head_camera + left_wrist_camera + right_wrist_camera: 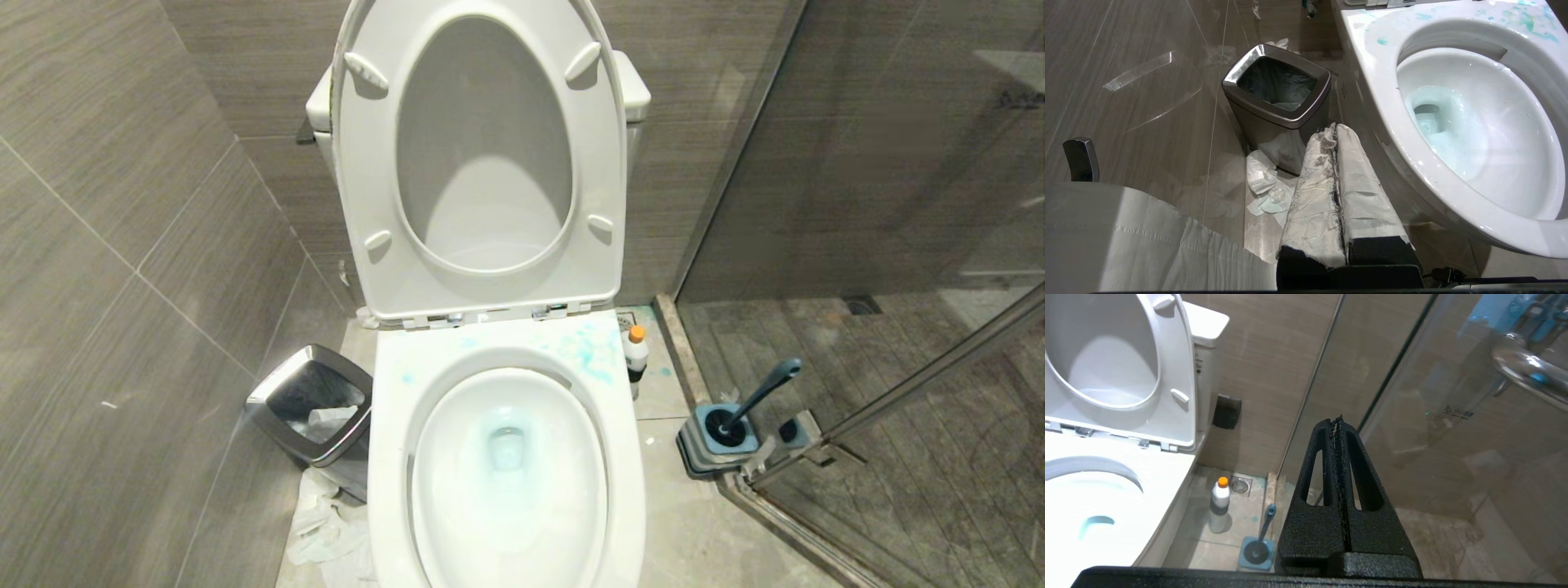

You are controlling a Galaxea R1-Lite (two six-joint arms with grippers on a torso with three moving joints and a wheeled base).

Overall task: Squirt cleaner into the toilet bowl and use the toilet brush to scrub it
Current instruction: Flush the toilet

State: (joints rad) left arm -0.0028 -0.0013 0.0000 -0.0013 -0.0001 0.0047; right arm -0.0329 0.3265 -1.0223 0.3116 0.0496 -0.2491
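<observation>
Standing upright on the floor beside the toilet bowl (506,457), the cleaner (635,349) and toilet brush (755,400) in its holder (718,441) sit near the glass partition (882,163); a reach could strike it. Left wrist view: left hand (1336,134) closed, empty, near the waste bin (1278,98). Right wrist view: right hand (1338,424) closed, empty, raised above the brush.

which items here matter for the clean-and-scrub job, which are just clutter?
Job: cleaner on the floor right of the toilet; toilet bowl, teal-tinted; toilet brush in its holder.
Clutter: steel waste bin; crumpled tissue on the floor.
</observation>
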